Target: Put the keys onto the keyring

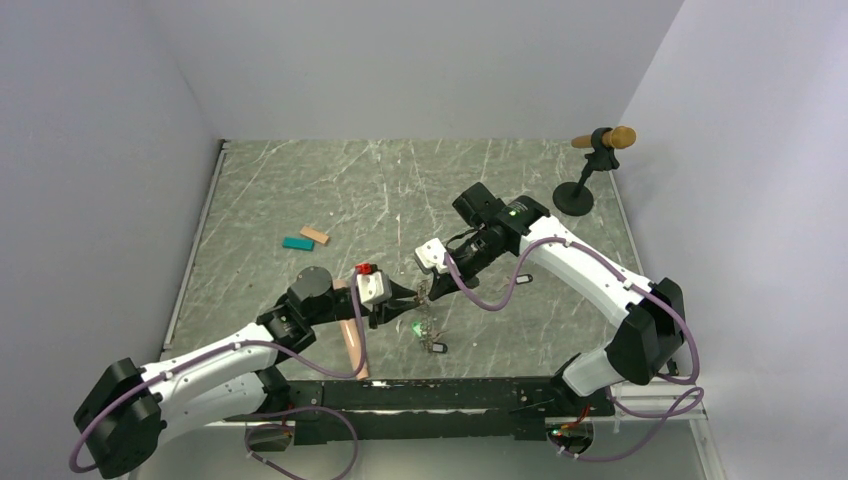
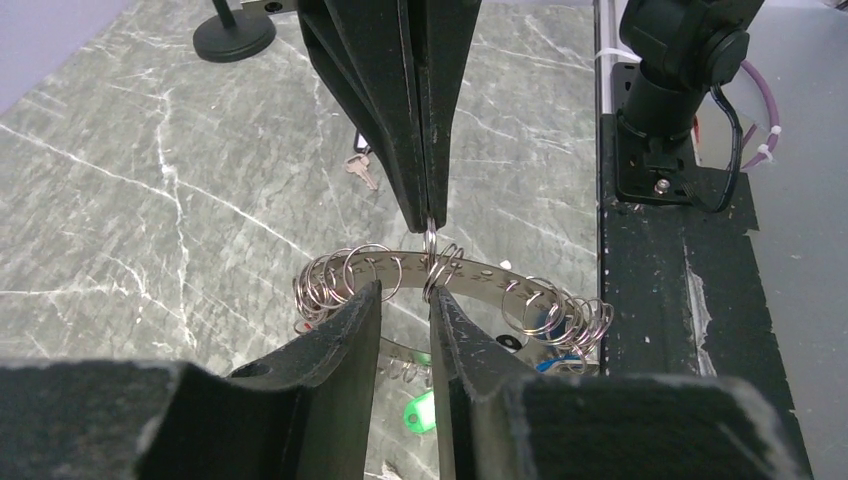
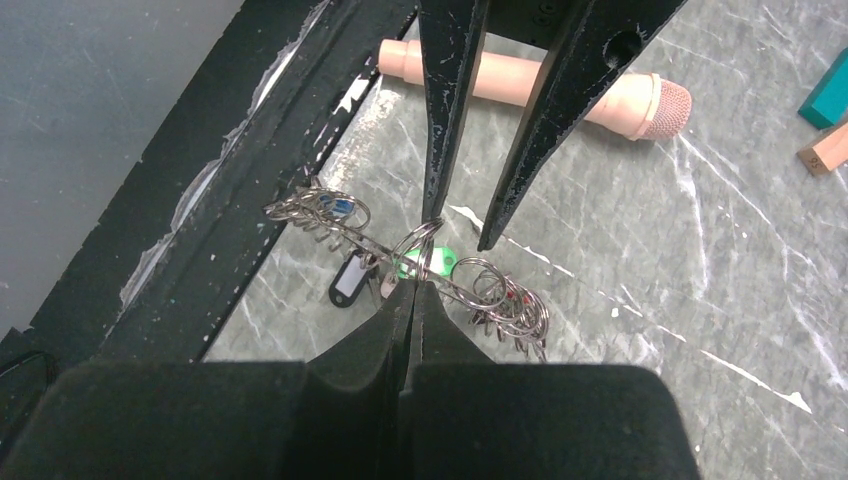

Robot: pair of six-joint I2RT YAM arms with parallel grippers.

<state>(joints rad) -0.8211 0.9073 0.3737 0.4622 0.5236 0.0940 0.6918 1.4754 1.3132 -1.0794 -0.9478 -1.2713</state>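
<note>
Mid-task, I judge. Keyring (image 2: pixel 480 275) is near the middle of the table's (image 1: pixel 300 180) near edge, held up between my two grippers and well clear of the surface.

Right gripper (image 3: pixel 415 288) is clenched tight on a small ring (image 3: pixel 420 243) sitting at the keyring's band. Left gripper (image 2: pixel 406 296) is part-open, with fingers on either side of the band right beside that ring. Nothing is clamped that I can see, and I can't tell if the fingers touch the band.

Done: many small rings are strung along the band, bunched toward both ends. Green key (image 3: pixel 437 262) and black key (image 3: pixel 348 280) hang under it, and a blue key (image 3: pixel 340 207) is at one end. They look attached, but the links are too small to confirm.

Left: one loose key (image 2: pixel 360 170) lies flat on the table, well apart from the keyring, so it's not on yet. I can't tell whether the pinched ring is already threaded on the band or only lined up against it. My guess is that's the step in hand, with my left set to steady the band.
</note>
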